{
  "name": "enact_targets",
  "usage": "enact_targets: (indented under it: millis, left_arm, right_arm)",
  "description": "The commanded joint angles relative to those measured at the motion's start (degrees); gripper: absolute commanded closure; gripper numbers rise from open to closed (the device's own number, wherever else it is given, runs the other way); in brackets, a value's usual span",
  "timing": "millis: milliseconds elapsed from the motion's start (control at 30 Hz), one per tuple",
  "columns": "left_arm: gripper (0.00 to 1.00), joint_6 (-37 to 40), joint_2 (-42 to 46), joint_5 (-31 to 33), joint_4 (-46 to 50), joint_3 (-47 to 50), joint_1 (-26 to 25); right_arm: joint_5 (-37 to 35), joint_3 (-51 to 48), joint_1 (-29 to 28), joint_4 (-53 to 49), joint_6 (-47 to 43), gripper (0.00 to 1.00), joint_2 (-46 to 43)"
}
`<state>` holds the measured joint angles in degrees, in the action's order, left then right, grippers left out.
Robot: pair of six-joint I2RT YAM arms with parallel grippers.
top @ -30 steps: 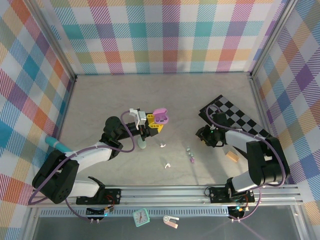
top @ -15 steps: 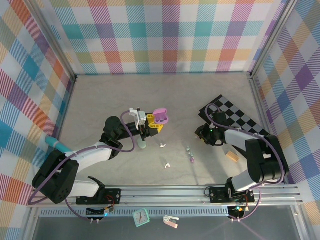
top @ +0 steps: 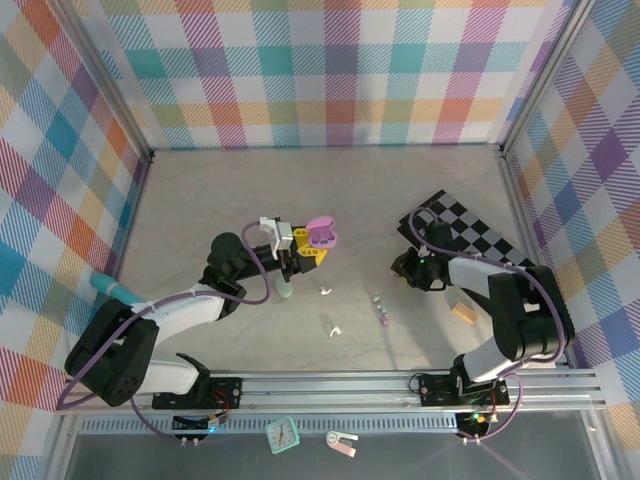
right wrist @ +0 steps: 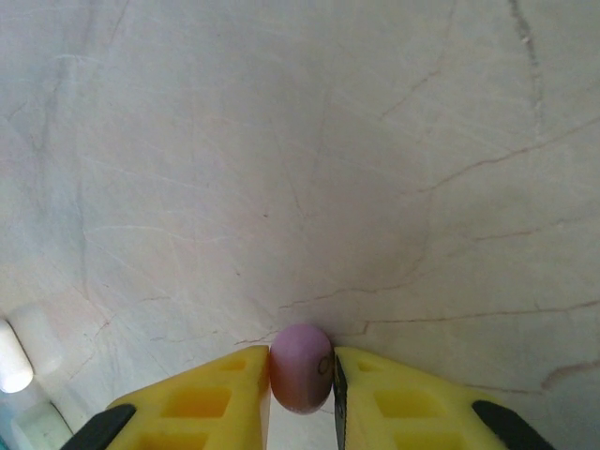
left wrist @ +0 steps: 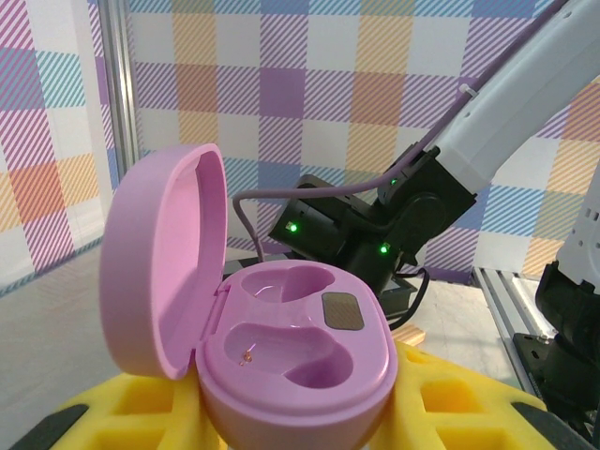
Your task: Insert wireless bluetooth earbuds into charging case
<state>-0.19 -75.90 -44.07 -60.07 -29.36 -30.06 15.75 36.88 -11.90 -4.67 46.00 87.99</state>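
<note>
1. Nearest me, loose earbuds lie mid-desk between my arms, seen from overhead.
2. My right claw is clamped on a purple earbud. Its wrist camera shows that pinch; overhead the bud is too small to tell.
3. My left claw is clamped on the open pink case. The lid leans left, and the wrist camera shows both wells.
4. Farther off, a checkered mat lies by the right edge.

Hidden, cropped, tiny
Edges of purple earbud hidden between fingers of right gripper; charging case base cropped; loose earbuds indistinct.
</note>
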Motion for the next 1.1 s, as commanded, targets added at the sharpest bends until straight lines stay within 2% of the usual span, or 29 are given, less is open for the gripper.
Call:
enact_targets:
  millis: [0, 500, 1067]
  left_arm:
    - [0.78, 0.1, -0.7, -1.6, -2.8, -0.7, 0.6]
    - [0.78, -0.7, -1.9, -2.0, -4.3, -1.0, 0.6]
    - [0.78, -1.1, -1.8, -2.1, -4.9, -0.7, 0.6]
  right_arm:
    - [1.2, 1.7, 0.2, 0.9, -1.5, 0.74, 0.7]
    - [4.2, 2.2, 0.2, 4.2, -0.9, 0.68, 2.5]
    - [4.4, 2.3, 0.2, 5.4, -0.1, 0.72, 4.2]
